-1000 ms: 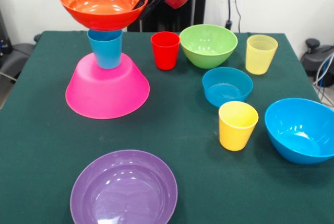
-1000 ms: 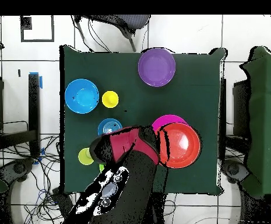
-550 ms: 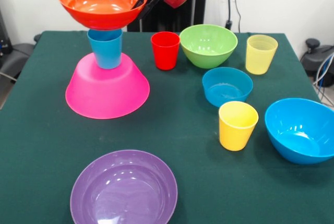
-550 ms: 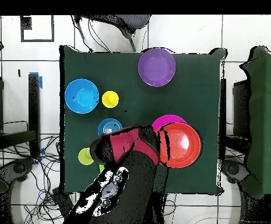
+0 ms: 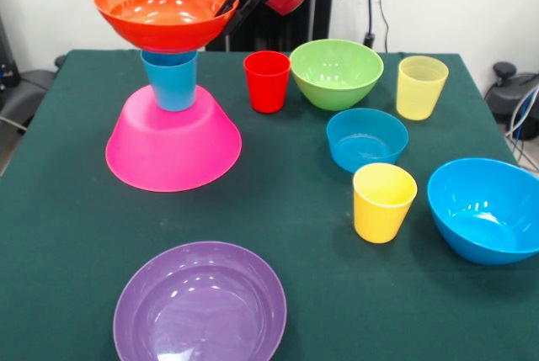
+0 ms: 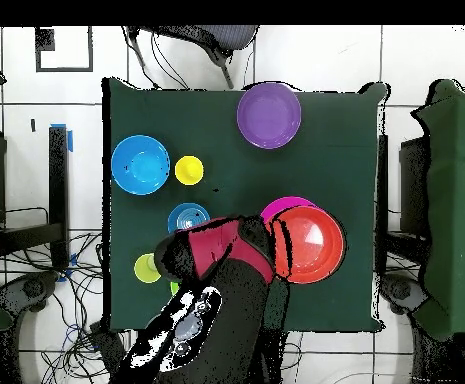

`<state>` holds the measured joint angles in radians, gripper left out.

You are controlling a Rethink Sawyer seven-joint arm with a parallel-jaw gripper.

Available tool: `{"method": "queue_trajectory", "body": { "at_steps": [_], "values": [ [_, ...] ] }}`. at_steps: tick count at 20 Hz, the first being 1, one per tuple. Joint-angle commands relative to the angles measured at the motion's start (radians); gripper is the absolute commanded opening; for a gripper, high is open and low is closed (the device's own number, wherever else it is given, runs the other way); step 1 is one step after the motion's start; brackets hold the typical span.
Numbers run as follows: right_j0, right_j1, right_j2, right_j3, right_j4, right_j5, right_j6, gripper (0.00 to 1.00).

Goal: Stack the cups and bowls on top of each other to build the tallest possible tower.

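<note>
The gripper (image 5: 229, 3) is pinching the right rim of the glossy orange plastic bowl (image 5: 162, 9), holding it mouth-up over the blue plastic cup (image 5: 171, 79), which is standing on the upturned pink bowl (image 5: 173, 142). Rightward of this upright tower are sitting three more cups and three bowls.

We see the gripper (image 5: 229, 3) gripping the orange bowl's (image 5: 164, 10) right rim. That bowl is held just above the blue cup (image 5: 171, 79), which stands on the upturned pink bowl (image 5: 173, 144).
</note>
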<state>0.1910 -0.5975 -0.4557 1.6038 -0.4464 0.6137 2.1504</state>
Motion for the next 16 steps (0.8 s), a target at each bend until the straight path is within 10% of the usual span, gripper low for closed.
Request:
{"method": "queue_trajectory", "body": {
  "at_steps": [1, 16],
  "values": [
    [-0.022, 0.012, 0.116, -0.010, -0.029, -0.093, 0.016, 0.00],
    [-0.038, 0.011, 0.129, 0.003, -0.021, -0.071, -0.025, 0.00]
  ]
}}
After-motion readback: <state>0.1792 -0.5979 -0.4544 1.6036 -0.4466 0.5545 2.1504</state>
